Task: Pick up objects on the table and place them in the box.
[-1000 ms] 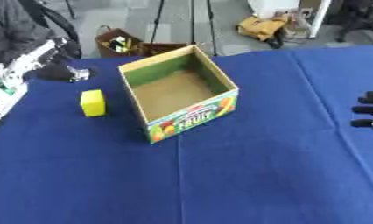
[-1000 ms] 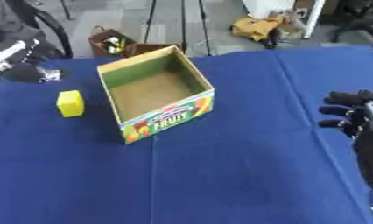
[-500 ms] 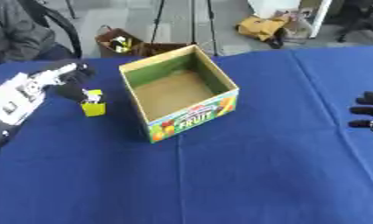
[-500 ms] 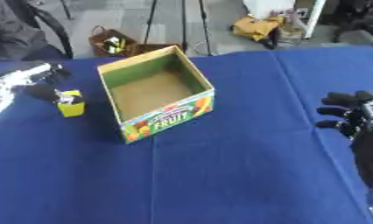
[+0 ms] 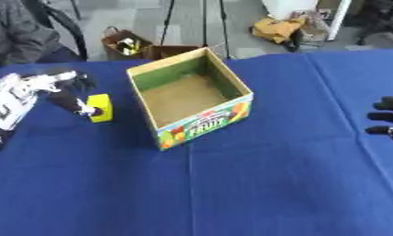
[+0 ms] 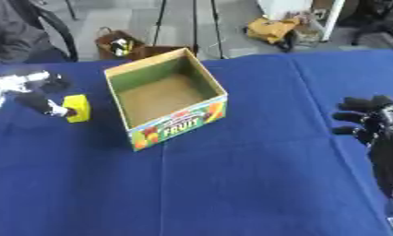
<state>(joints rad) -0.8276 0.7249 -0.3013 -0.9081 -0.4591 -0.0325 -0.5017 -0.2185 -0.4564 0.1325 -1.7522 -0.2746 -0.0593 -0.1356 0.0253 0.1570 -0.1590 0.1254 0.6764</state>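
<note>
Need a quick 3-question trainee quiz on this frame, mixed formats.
1. True or false: the yellow block is already inside the box.
2. Which robot hand is at the block? A) left robot hand B) right robot hand
3. Fill in: the word printed on the box front reads ____.

Key: 1 false, it sits on the blue table left of the box. 2 A, its fingers reach the block's left side; the right one idles at the right edge. 3 FRUIT.
</note>
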